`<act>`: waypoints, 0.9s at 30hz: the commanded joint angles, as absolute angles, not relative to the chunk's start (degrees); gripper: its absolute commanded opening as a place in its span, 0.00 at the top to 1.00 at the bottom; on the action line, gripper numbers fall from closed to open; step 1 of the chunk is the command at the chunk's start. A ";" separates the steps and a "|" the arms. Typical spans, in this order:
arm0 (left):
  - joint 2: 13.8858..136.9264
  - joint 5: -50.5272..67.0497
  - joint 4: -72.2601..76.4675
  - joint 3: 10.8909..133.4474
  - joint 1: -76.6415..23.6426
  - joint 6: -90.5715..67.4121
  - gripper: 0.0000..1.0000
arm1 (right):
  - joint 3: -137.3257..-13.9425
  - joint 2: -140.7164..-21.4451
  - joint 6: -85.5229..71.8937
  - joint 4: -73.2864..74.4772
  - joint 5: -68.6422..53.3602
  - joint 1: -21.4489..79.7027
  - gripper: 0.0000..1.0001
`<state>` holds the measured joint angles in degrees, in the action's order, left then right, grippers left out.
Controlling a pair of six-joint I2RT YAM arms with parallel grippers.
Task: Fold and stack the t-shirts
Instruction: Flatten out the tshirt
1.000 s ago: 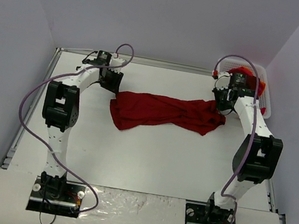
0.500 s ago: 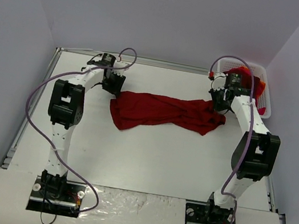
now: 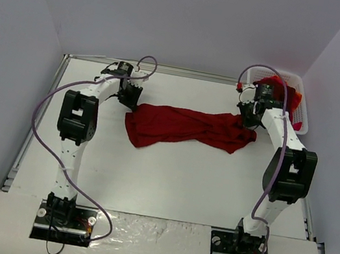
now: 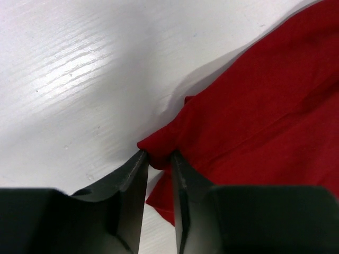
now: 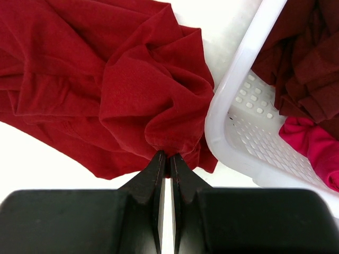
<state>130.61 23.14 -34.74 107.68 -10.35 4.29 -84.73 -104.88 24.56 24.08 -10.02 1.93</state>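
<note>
— T-shirt [image 3: 186,128] location: where is the dark red item lying?
— It is lying crumpled on the far half of the table [image 3: 179,188], stretching sideways in a long band between the two grippers.
— How is the left gripper [image 3: 129,97] standing?
— It is sitting at the left end of the t-shirt. In the left wrist view its jaws are standing narrow, pinching a small bunched corner of the cloth between the fingertips, close to the table surface.
— And the right gripper [image 3: 248,118]?
— It is gripping the right end. In the right wrist view its jaws are standing almost together, and a fold of the cloth is sitting caught at their tips. The gathered cloth around that fold is lying just beside the white mesh basket [image 3: 304,123].
— What is the basket holding?
— It is sitting at the far right corner of the table. Heaped shirts [image 3: 283,83] are lying inside it, some dark red and one a brighter pinkish red.
</note>
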 commanded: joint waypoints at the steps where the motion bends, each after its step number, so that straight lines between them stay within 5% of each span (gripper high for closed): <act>1: 130.52 24.43 -36.47 110.30 -11.16 4.75 0.83 | -84.02 -105.47 25.49 24.61 -8.79 2.29 1.00; 8: 131.22 24.26 -37.44 110.65 -12.04 5.27 0.97 | -83.94 -105.73 25.66 24.52 -8.44 2.37 1.00; 27: 109.26 4.31 -45.35 116.45 -7.82 9.31 0.98 | -95.96 -98.35 24.09 25.93 -7.65 2.99 1.00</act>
<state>118.45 9.26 -41.78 112.53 -9.58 7.62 -91.50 -103.70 25.06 25.12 -8.75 2.72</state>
